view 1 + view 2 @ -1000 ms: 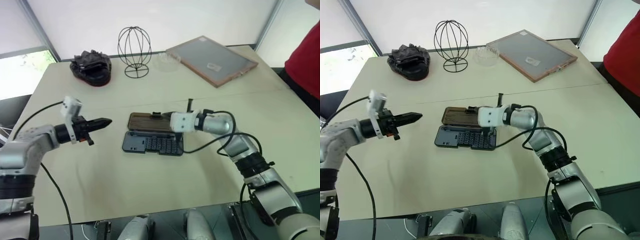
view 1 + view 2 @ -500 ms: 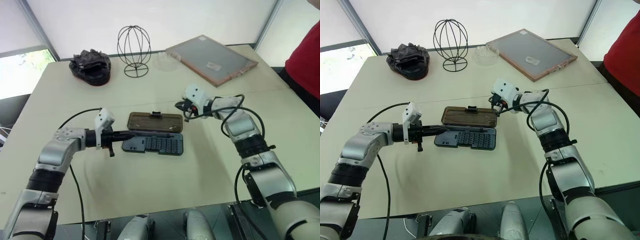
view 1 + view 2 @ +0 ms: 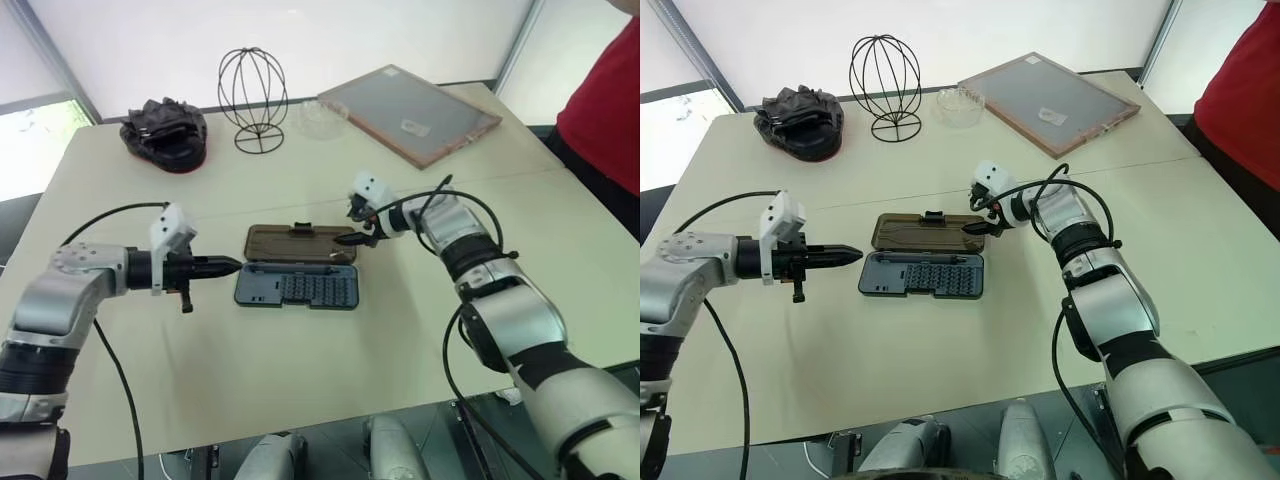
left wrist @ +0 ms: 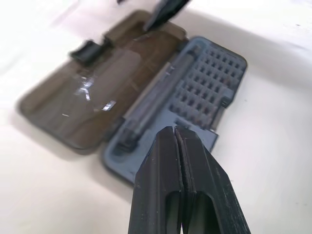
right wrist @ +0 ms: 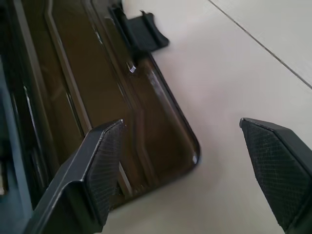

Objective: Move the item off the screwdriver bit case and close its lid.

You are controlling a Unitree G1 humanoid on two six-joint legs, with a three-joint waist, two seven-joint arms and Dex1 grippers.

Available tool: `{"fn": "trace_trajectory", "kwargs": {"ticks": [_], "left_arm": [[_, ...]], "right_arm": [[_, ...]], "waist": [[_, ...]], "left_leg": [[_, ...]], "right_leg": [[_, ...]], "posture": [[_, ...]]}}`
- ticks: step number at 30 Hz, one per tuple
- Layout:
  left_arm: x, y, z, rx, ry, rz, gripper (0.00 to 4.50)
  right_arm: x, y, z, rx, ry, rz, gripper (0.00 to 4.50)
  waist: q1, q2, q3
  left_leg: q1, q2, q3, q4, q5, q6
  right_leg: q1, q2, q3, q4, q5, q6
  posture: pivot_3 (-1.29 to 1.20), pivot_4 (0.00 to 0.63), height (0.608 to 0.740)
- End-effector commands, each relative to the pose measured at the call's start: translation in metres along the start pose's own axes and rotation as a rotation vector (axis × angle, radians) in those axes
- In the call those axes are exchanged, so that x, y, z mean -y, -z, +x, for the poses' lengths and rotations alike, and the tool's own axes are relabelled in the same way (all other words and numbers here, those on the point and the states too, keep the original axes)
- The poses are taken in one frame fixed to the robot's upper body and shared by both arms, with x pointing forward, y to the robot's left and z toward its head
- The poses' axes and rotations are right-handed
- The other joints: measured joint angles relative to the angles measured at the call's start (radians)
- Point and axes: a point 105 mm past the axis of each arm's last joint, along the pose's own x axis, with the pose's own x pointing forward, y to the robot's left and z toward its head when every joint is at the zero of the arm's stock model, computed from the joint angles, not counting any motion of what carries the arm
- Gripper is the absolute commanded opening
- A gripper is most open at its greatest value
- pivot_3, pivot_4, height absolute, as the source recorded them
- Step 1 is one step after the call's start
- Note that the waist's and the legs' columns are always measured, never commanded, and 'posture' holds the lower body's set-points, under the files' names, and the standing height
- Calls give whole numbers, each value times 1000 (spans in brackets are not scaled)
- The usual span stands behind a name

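My right jaws gape over the light, stiff smoky-brown plastic lid; left jaws together. Lift its outer edge.

Scene bright, lit by diffuse daylight through white panels behind the table. Shadows soft and faint under the arms and beside the case. Head views sharp, with slight wide-angle bowing at the edges. Left wrist view: case soft, far corner blurred, white glare streaks on the lid. Right wrist view: finger pads sharp, small highlights along the lid rim.
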Motion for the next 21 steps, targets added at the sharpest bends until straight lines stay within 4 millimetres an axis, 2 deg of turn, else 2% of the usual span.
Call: {"fn": "trace_trajectory", "kwargs": {"ticks": [1, 3, 5, 7, 12, 16, 18, 21], "left_arm": [[-2, -11, -10, 38, -54, 30, 0], [-1, -9, -9, 45, -64, 23, 0], [1, -8, -8, 53, -71, 16, 0], [3, -8, -7, 61, -78, 9, 0], [7, -5, -6, 67, -91, 0, 0], [8, -4, -7, 66, -101, -4, 0], [9, -3, -7, 66, -107, -6, 0], [10, 0, -10, 62, -111, -16, 0]], "right_arm": [[-2, -8, 6, -5, -6, -6, 3911], [-6, -4, 11, -26, -19, 4, 3911], [-10, 3, 16, -56, -32, 18, 3384], [-14, 12, 20, -89, -42, 15, 2555], [-21, 35, 27, -177, -64, -36, 61], [-21, 49, 27, -244, -67, -183, 61], [-18, 51, 26, -259, -45, -332, 61], [-21, 40, 24, -205, -80, -645, 61]], "waist": [[0, 0, 0], [-2, 0, 0], [-3, 0, 0], [-3, 0, 0], [-8, -1, -2], [-24, -1, -2], [-23, -1, -3], [-22, -3, -4]], "left_leg": [[0, 0, 0, 0, 0, 0], [0, 0, 0, 0, 0, 0], [0, 0, 0, 0, 0, 0], [1, 0, -1, 0, 0, 0], [2, 0, -1, 0, 0, 0], [9, 1, -1, -1, 0, -1], [18, 1, -1, -3, -1, -1], [19, 1, -1, -2, -1, -1]], "right_leg": [[0, 0, 0, 0, 0, 0], [0, 0, 0, 0, 0, 0], [0, 0, 0, 0, 0, 0], [0, 0, 0, 0, 0, 0], [1, 0, 0, 1, 0, 0], [7, 1, 0, 1, 0, 0], [15, 1, 0, 1, 0, 0], [16, 1, 0, 1, 0, 0]], "posture": [[0, 150, 740], [0, 150, 740], [0, 150, 740], [0, 150, 740], [0, 150, 740], [0, 150, 740], [0, 150, 740], [0, 150, 740]]}}
